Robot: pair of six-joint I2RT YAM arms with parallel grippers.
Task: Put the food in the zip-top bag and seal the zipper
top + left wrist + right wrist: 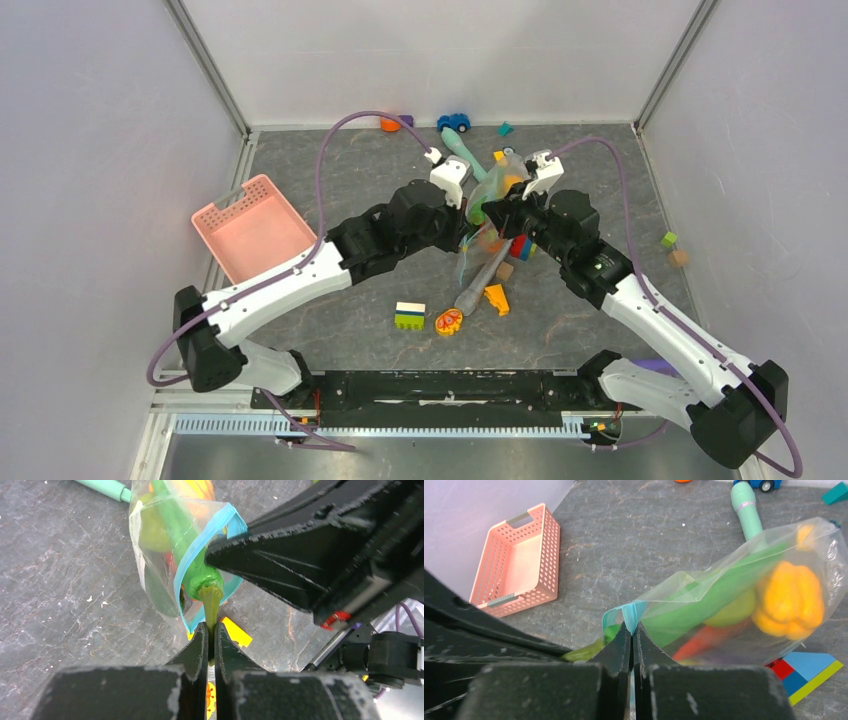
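Note:
The clear zip-top bag hangs in the air between my two grippers, its teal zipper open in a loop. A long green pepper lies through the mouth with its body inside the bag. My left gripper is shut on its olive stem, just outside the zipper. My right gripper is shut on the zipper strip at one end of the mouth. A yellow pepper, a green piece and a red piece show inside the bag. In the top view the bag sits between both wrists.
A pink basket stands at the left. A teal stick and a blue toy car lie behind the bag. Under the grippers lie a grey stick, a yellow piece, a flat orange oval toy and stacked blocks.

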